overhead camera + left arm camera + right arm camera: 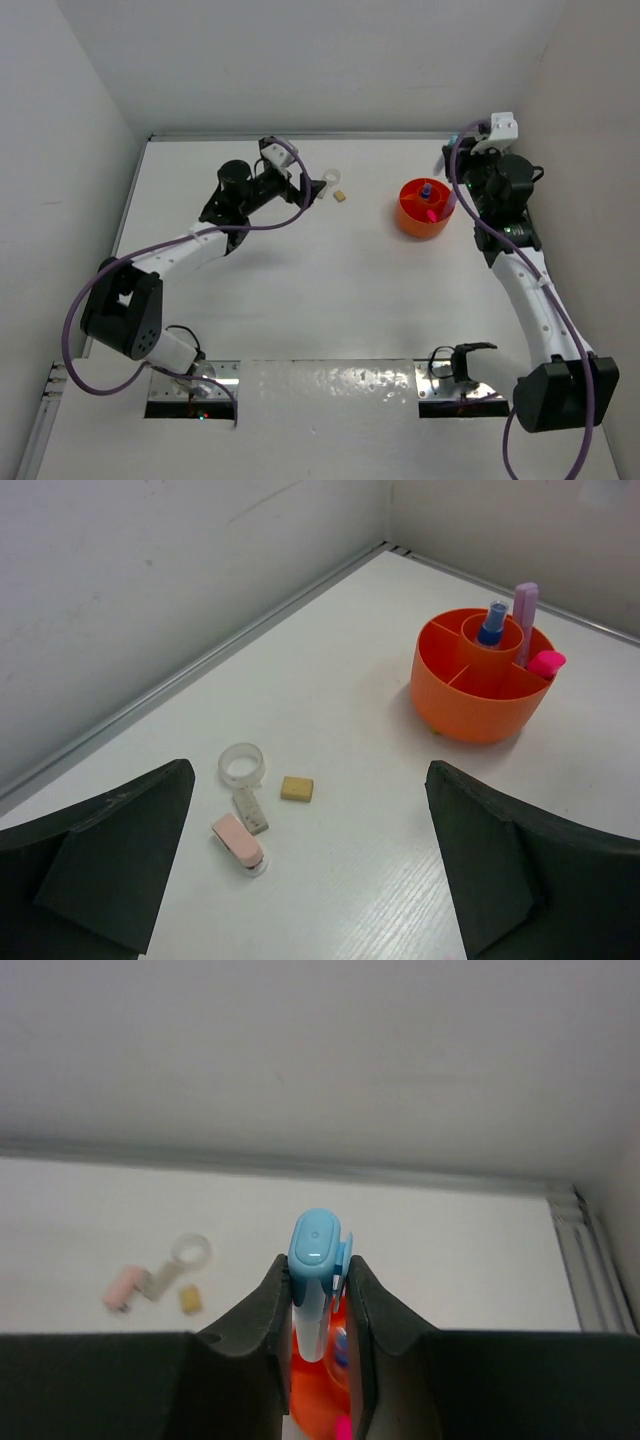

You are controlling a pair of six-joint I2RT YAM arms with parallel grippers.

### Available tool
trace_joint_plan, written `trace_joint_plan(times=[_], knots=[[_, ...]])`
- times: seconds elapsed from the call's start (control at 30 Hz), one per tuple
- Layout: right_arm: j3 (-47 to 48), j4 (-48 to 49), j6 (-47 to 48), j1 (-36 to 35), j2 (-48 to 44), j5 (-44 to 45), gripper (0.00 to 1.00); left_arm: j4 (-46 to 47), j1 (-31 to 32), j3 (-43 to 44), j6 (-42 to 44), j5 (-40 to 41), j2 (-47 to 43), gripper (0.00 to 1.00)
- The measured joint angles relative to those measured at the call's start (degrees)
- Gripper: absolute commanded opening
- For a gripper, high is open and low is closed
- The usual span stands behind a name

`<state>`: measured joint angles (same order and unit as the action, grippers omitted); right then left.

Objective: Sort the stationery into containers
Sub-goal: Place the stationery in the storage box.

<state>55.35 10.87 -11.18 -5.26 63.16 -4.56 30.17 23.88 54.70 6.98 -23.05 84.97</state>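
The round orange tub (pixel 470 705) with inner dividers holds a small blue bottle (pixel 491 625), a lilac marker (pixel 525 615) and a pink marker (pixel 546 663). Directly over the tub (pixel 318 1405), my right gripper (pixel 318 1285) is shut on a pastel blue marker (pixel 316 1255), held upright. On the table lie a clear ring (pixel 242 764), a tan block (pixel 297 788), a pink piece (pixel 238 842) and a small grey piece (pixel 250 810). My left gripper (pixel 310 880) hangs wide open above and just short of them, holding nothing.
The back wall and its metal edge strip (pixel 200 665) run close behind the loose pieces. In the top view the tub (pixel 425 210) sits at the back right, the ring (pixel 328 182) and the tan block (pixel 341 196) at the back centre.
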Motion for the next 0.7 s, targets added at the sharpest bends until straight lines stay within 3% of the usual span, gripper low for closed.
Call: trace_joint_plan(times=[0.2, 0.33, 0.7], knots=[[-8.5, -4.0, 2.6, 5.4, 2.0, 3.2, 0.00, 0.0, -0.5, -1.4, -0.9, 1.6, -0.8, 1.00], [-9.1, -5.6, 3.0, 7.6, 6.2, 2.8, 0.00, 0.0, -1.4, -2.0, -1.3, 2.8, -1.2, 1.00], [-9.9, 2.6, 2.5, 10.8, 13.5, 0.0, 0.00, -1.8, -2.1, -2.7, -1.8, 5.7, -2.0, 1.00]])
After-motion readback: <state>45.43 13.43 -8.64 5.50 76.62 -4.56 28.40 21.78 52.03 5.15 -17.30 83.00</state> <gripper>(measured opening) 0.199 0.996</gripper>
